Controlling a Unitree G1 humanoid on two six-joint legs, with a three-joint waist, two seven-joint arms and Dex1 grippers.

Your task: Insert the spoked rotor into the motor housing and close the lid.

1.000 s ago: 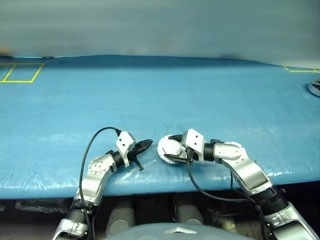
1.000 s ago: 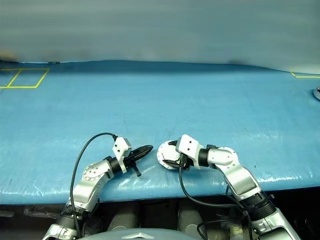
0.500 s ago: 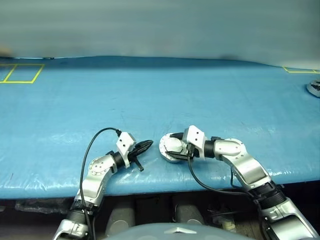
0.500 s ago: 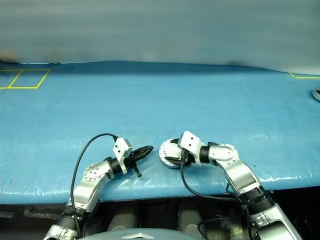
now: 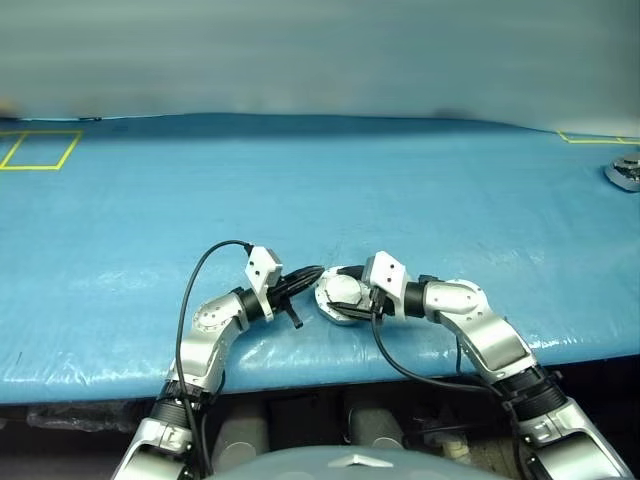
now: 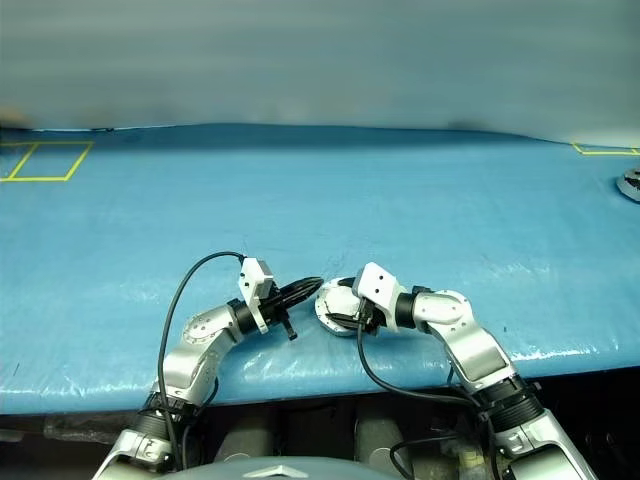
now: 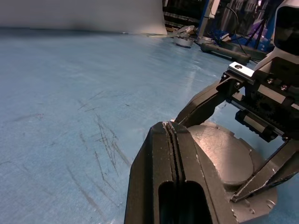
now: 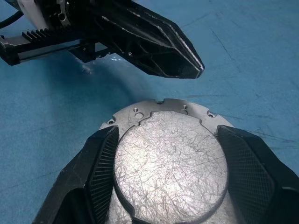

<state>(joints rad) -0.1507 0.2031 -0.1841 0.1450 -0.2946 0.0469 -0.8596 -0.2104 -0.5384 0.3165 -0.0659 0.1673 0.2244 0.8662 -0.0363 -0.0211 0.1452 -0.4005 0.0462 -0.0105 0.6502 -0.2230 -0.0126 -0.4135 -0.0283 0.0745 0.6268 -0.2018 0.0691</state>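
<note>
1. Left eye view: vs a sec ago, your left gripper [image 5: 312, 273] has swung in along the front edge of the table [image 5: 300, 180]. It was well apart from the silver-grey disc [image 8: 170, 158]; now its tips sit just beside the disc's rim.
2. Left gripper: fingers pressed together, nothing btwn them in the left wrist view. It reads as a closed poker, not a carrier.
3. Right gripper [image 5: 335, 297] has barely shifted. Its jaws stand wide, one finger on each side of the disc, clamped on it.
4. Disc: near the front edge, about mid-table. Plain scratched face up, notched flange w/ small holes round it. That face matches the lid. Can't tell if the motor housing sits under it, or if the spoked rotor is already inside. Also can't tell if it rests flat or is tipped up a little.
5. 2nd silver round part [image 5: 624, 172] lies at the table's right edge, toward the far right corner, well apart from both arms. Too small to say which piece it is.
6. Meaning for the task, as a guess: right holds the part steady while left comes in to press or nudge, so this looks like a seating or aligning step.
7. Watch: left tips are close to the right finger, so keep them on the rim and don't knock the grip loose.
</note>
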